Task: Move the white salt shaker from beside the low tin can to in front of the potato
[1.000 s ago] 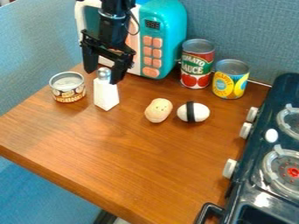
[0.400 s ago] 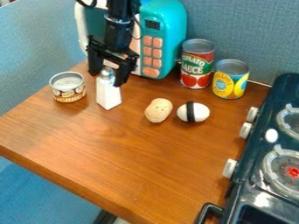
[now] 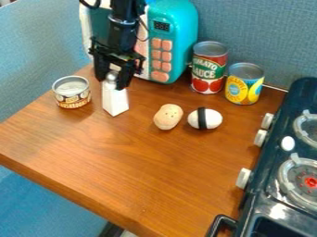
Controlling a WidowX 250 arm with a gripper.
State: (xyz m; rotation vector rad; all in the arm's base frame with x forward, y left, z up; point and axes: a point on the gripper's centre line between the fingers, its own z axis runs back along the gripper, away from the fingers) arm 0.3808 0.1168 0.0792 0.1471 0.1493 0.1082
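Observation:
At the upper left, the black gripper [image 3: 112, 82] hangs over the table, with its fingers closed around the silver top of a white shaker [image 3: 115, 101]. The shaker stands upright on the wood, its white body showing below the fingers. Just left of it is a short mushroom can [image 3: 72, 92]. To the right lie a tan potato-like toy [image 3: 168, 116] and a white egg-shaped toy [image 3: 213, 119] with a black band.
Behind the gripper stands a teal toy microwave [image 3: 176, 28]. A tomato sauce can [image 3: 209, 68] and a yellow can [image 3: 244, 84] are at the back. A dark toy stove [image 3: 282, 185] borders the wooden table [image 3: 142, 171] on the right.
The gripper has come down slightly over the shaker, and its fingers have drawn closer together. The shaker has shifted a little to the right.

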